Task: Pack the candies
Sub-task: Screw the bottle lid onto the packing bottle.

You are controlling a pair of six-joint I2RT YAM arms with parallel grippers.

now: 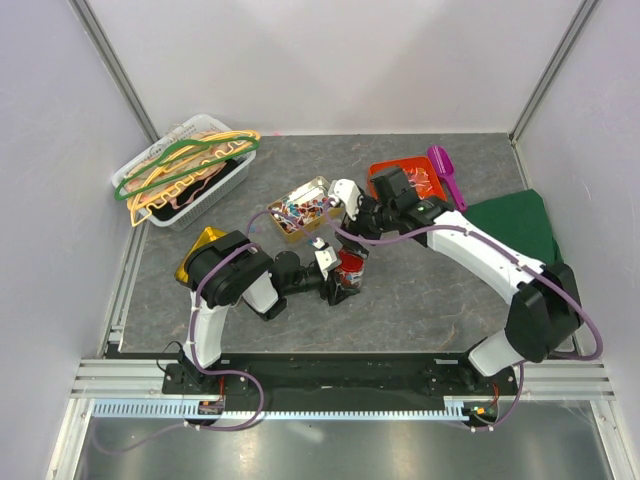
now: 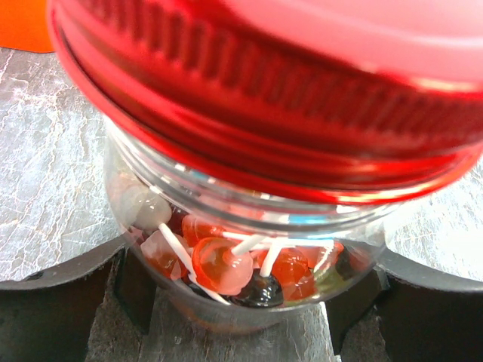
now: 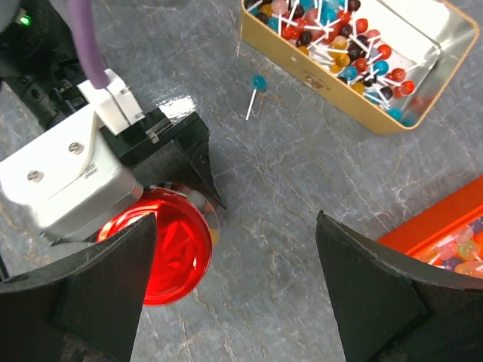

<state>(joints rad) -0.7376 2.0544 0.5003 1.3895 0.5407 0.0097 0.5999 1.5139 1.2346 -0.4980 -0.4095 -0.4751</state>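
Nearest the bases, the left arm (image 1: 240,278) reaches across to 3 o'clock and its jaws are clenched on the lower body of the jar (image 1: 348,272), one finger on each flank. That grip looks meant to brace the glass on the bench (image 1: 420,300) so it cannot spin or tip while its top is worked. Inside the jar lie some of the candies (image 2: 219,264), red and dark lollipops on white sticks, filling only the bottom. The red lid (image 2: 287,98) sits on the mouth; whether it is threaded tight I cannot tell. Above it hangs the right arm (image 1: 480,250), its jaws released and spread wide with nothing between them. They are set off toward the jar's 1 o'clock, so the lid shows under only one finger. They would need centring before any twist. Just beyond, a stray lollipop (image 3: 258,81) lies loose on the bench, short of the gold tin (image 3: 317,83) at the jar's 11 o'clock. The tin holds most of the lollipops, so packing looks far from finished. At 1 o'clock the orange tray (image 3: 438,219) carries pastel lollipops, with the purple scoop (image 1: 446,172) beside it. The green cloth (image 1: 515,225) lies at 3 o'clock, and the basket (image 1: 195,125) of hangers (image 1: 190,160) is farthest, at 10 o'clock.
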